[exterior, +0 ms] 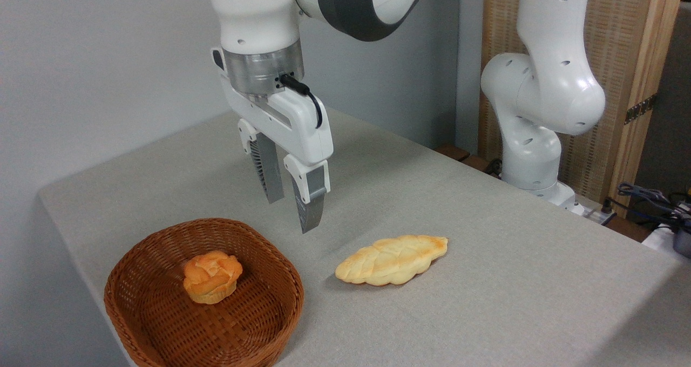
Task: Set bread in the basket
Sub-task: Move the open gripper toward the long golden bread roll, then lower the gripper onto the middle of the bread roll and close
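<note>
The gripper [291, 213] hangs fully open and holds nothing. The bread [392, 259] lies at the basket's [162, 248] three o'clock, apart.

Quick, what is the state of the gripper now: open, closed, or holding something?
Gripper: open, holding nothing, above the table between the basket and the bread.

Table [486, 259]: grey cloth-like top, running from the near right to the far left.
Basket [135, 313]: reddish-brown wicker, near left corner, right at the table edge.
Bread [392, 259]: braided loaf, flat on the cloth, right of the basket, apart from it.
Robot base [540, 183]: far right edge.
</note>
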You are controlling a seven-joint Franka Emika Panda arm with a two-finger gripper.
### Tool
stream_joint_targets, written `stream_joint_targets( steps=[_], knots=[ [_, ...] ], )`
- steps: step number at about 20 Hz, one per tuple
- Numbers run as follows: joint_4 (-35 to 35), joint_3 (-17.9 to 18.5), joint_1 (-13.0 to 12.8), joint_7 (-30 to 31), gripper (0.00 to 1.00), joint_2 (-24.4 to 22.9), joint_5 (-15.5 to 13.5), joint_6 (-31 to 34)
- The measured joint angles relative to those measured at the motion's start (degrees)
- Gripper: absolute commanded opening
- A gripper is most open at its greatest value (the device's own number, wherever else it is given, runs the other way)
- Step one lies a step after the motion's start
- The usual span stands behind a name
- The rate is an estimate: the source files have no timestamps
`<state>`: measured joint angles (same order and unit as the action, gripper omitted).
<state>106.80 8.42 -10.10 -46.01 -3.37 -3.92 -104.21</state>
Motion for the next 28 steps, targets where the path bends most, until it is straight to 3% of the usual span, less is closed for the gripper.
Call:
stream_joint_targets(
  steps=[4, 10, 13, 21, 28],
  knots=[
    [3.5, 0.0, 0.0, -3.2, 1.0, -1.3, 0.0, 0.0],
    [9.4, 0.5, 0.3, -20.4, 1.0, -4.1, 0.1, 0.0],
    [12.6, 1.7, 0.4, -26.1, 1.0, -4.4, 0.7, 0.0],
    [17.1, 3.6, 0.7, -28.2, 1.0, -4.6, 5.0, 0.0],
    [18.0, 6.2, 0.8, -28.2, 1.0, -4.6, 5.3, 0.2]
  ],
)
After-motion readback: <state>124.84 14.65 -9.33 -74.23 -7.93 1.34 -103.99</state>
